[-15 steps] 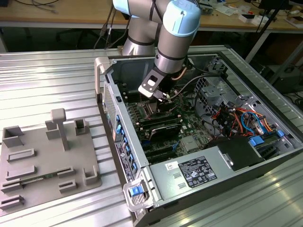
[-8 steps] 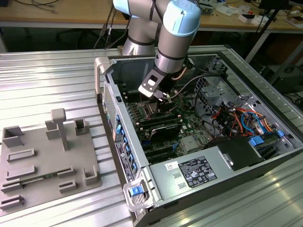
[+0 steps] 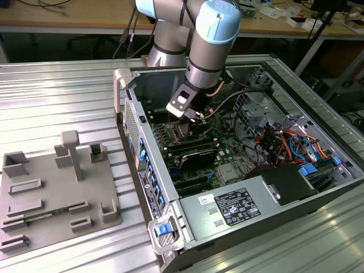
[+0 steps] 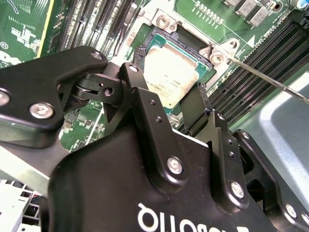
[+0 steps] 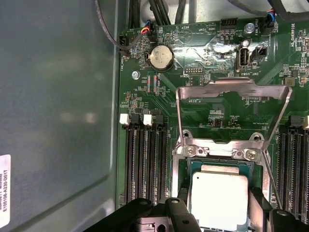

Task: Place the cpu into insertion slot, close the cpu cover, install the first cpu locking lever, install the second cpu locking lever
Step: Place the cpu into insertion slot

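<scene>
The cpu (image 5: 219, 195), a small square chip with a dull silver top, lies flat in the insertion slot (image 5: 217, 151) on the green board. In both wrist views my gripper (image 4: 166, 89) has a black finger beside each of two opposite chip edges, not yet shut on it. The cpu cover (image 5: 231, 88), a thin silvery frame with a large window, stands swung up on its hinge behind the slot. A thin locking lever (image 4: 270, 79) sticks out free beside the slot. In the exterior view my gripper (image 3: 190, 116) reaches down into the open computer case over the board.
Long black memory slots (image 5: 145, 164) flank the socket on both sides. A coin battery (image 5: 161, 58) sits beyond the cover. Bundled cables (image 3: 284, 142) and a power supply (image 3: 239, 205) fill the case's right and front. A grey fixture plate (image 3: 51, 187) lies on the table outside.
</scene>
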Controlling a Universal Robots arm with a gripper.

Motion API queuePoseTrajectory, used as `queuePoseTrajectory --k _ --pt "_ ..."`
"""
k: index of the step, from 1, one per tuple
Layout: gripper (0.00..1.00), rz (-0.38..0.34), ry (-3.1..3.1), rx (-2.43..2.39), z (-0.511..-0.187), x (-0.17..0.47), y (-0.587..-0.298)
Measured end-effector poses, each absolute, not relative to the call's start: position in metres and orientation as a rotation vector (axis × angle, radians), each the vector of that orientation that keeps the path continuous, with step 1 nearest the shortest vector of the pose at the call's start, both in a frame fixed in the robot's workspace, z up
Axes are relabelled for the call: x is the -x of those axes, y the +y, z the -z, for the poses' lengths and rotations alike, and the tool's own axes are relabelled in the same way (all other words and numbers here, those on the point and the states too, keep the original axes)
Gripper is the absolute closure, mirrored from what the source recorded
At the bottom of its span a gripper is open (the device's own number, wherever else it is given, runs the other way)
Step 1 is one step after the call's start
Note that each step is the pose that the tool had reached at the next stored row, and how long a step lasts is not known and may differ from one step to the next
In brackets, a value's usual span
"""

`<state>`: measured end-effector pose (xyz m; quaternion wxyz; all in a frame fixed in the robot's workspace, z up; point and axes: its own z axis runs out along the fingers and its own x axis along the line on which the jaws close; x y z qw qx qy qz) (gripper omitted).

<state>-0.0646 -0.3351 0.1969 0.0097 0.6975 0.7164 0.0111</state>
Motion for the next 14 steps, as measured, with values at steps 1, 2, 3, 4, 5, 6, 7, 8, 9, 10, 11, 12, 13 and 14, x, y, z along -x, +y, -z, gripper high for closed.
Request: queuePoseTrajectory --k 1,2,3,4,5,6,7,8,9,10,11,12,13,14 --pt "0.45 -0.035 2.237 -2.178 -0.1967 0.0645 -0.3350" --pt "0.45 -0.035 2.237 -2.177 -0.1967 0.0645 -0.3351" --pt "0.45 -0.035 2.237 -2.177 -0.1966 0.0645 -0.3351" --pt "0.45 -0.035 2.237 -2.177 -0.1966 0.0645 -0.3351" --pt "0.45 -0.035 2.237 -2.177 -0.1965 0.0645 -0.3351" --pt "0.45 -0.035 2.237 -2.177 -0.1965 0.0645 -0.3350" --pt "0.45 -0.035 2.237 -2.177 -0.1965 0.0645 -0.3350" --pt "0.45 -0.035 2.237 -2.177 -0.1965 0.0645 -0.3350" --pt "0.45 -0.035 2.237 -2.177 -0.1965 0.0645 -0.3350" --pt "0.45 -0.035 2.237 -2.177 -0.1964 0.0645 -0.3350" --pt "0.45 -0.036 2.237 -2.177 -0.1962 0.0644 -0.3350" --pt "0.39 -0.038 2.237 -2.177 -0.1959 0.0643 -0.3348" --pt "0.32 -0.036 2.237 -2.177 -0.1961 0.0644 -0.3349" --pt "0.32 -0.035 2.237 -2.177 -0.1963 0.0645 -0.3350"
